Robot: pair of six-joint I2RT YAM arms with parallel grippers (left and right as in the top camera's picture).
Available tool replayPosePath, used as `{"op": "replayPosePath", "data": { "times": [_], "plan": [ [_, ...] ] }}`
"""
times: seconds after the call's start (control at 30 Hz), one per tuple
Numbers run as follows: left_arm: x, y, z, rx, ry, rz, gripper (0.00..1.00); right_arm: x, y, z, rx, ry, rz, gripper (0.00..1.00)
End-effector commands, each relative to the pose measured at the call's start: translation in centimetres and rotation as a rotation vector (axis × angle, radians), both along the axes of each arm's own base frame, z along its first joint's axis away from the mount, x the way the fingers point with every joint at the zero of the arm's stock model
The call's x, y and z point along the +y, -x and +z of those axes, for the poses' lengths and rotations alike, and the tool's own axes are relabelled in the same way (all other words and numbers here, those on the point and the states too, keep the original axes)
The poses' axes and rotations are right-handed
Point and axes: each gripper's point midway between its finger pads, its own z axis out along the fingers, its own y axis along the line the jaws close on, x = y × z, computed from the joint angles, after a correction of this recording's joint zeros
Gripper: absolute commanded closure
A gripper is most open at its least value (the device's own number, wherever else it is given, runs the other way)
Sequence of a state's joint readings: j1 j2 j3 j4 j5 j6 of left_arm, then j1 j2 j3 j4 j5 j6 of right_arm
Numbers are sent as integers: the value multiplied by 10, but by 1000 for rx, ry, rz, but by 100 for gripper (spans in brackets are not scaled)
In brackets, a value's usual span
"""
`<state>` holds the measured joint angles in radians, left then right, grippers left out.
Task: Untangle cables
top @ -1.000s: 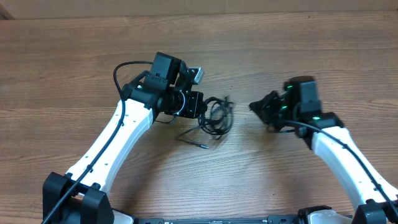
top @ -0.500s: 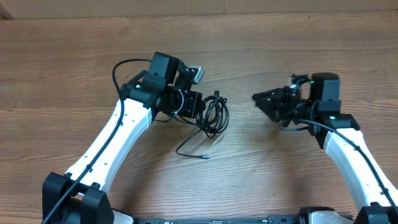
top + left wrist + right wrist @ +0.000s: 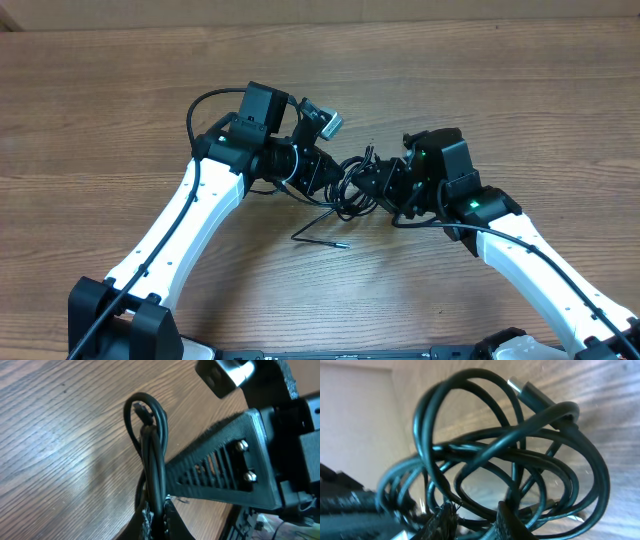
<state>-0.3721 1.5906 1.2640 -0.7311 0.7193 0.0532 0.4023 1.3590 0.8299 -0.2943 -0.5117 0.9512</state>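
The cables (image 3: 351, 190) are a black tangle in the middle of the table, held between both arms. My left gripper (image 3: 328, 178) is shut on a strand at the tangle's left side; in the left wrist view that cable (image 3: 149, 435) loops up from the pinched jaws (image 3: 157, 516). My right gripper (image 3: 376, 186) is pushed into the tangle's right side. Its jaws (image 3: 476, 520) stand slightly open, with several strands (image 3: 520, 460) crossing between and in front of them. A silver plug (image 3: 521, 387) shows at the top. One loose end (image 3: 335, 241) trails toward the front.
The wooden table (image 3: 500, 80) stretches around both arms. My right gripper's ribbed finger (image 3: 220, 472) fills the right half of the left wrist view, close beside the held cable. A pale strip (image 3: 320, 12) runs along the table's far edge.
My right arm swung left from well clear of the tangle right into it, its jaws parting on the way. The left gripper kept its hold and lifted the bundle slightly rightward.
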Motion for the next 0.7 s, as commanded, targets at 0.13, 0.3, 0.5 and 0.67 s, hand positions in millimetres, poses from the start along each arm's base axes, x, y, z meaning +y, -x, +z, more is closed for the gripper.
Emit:
{"op": "replayPosePath", "data": {
  "times": [0.13, 0.3, 0.5, 0.67],
  "plan": [
    [-19, 15, 30, -16, 133, -106, 96, -1, -15, 11, -44, 3, -120, 75],
    [-30, 25, 37, -5, 178, -154, 96, -2, -20, 8, -31, 4, -154, 75],
    [-39, 30, 41, -20, 197, -187, 95, 5, -24, 4, -30, -17, -132, 96],
    [-22, 12, 18, -37, 37, -70, 96, 9, -21, 11, -30, -63, -84, 96]
  ]
}}
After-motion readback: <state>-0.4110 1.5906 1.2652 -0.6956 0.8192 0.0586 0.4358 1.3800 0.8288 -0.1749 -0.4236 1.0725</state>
